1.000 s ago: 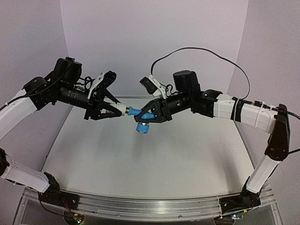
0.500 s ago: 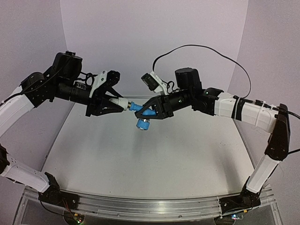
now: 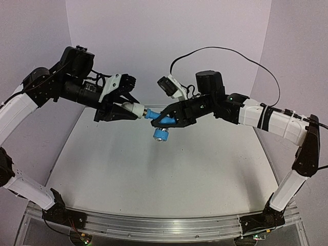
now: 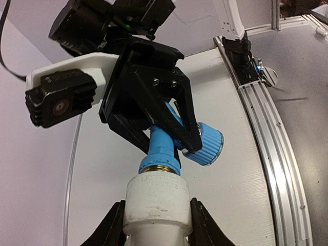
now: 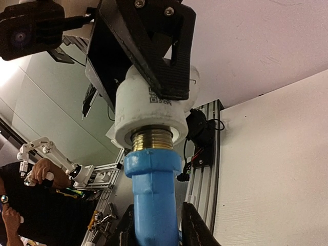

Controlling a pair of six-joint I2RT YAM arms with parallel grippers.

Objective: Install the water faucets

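Above the white table (image 3: pixel 154 179), the left gripper (image 3: pixel 133 110) clamps a short white cylindrical plastic pipe fitting (image 3: pixel 138 108), the right gripper (image 3: pixel 161 119) a bright-blue plastic tap (image 3: pixel 150 115) — joined end to end. The right wrist view bares brass threads (image 5: pixel 150 138) at the joint — the left wrist view, the tap's ribbed knob (image 4: pixel 207 145).

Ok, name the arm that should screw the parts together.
Probably left: the left end effector grips the plain white fitting in line with its wrist, so a roll could spin it onto the blue tap, which the right end effector clamps.
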